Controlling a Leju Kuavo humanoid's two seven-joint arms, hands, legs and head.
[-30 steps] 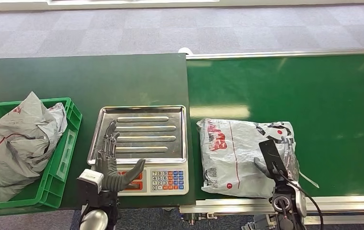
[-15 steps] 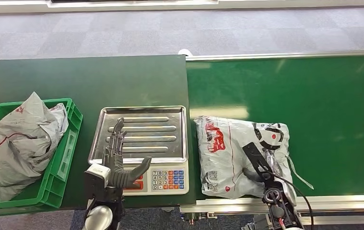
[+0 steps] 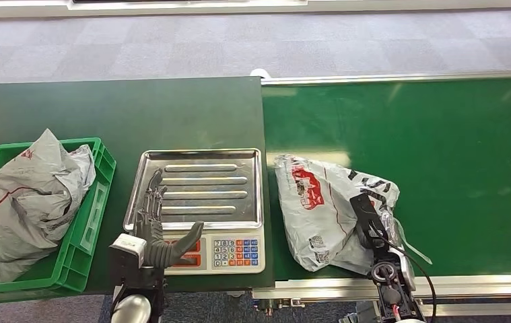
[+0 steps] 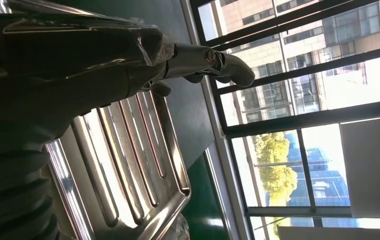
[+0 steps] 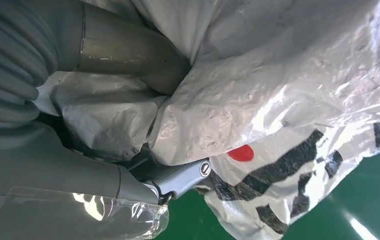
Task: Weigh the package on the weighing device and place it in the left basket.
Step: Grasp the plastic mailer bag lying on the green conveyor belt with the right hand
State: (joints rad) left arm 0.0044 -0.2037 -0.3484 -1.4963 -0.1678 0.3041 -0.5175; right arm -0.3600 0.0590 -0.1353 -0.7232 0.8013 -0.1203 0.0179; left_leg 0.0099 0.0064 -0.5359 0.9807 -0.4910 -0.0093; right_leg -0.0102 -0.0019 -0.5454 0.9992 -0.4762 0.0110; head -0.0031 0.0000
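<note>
- On the green belt (image 3: 454, 148), just right of the scale (image 3: 198, 208), we saw the package (image 3: 320, 208) lying crumpled, its right side bunched up.
- Our right hand (image 3: 368, 225) held that side, the thumb (image 5: 127, 55) and fingers (image 5: 177, 182) pinching a fold of grey plastic.
- Our left hand (image 3: 155, 232) hovered over the scale's steel pan (image 4: 127, 165), fingers spread wide and holding nothing.
- At the tabletop's left, the green basket (image 3: 87, 229) held a grey bag (image 3: 30, 195).

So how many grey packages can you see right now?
2: one package on the conveyor, gripped by the right hand; another in the green basket. More may be hidden.
</note>
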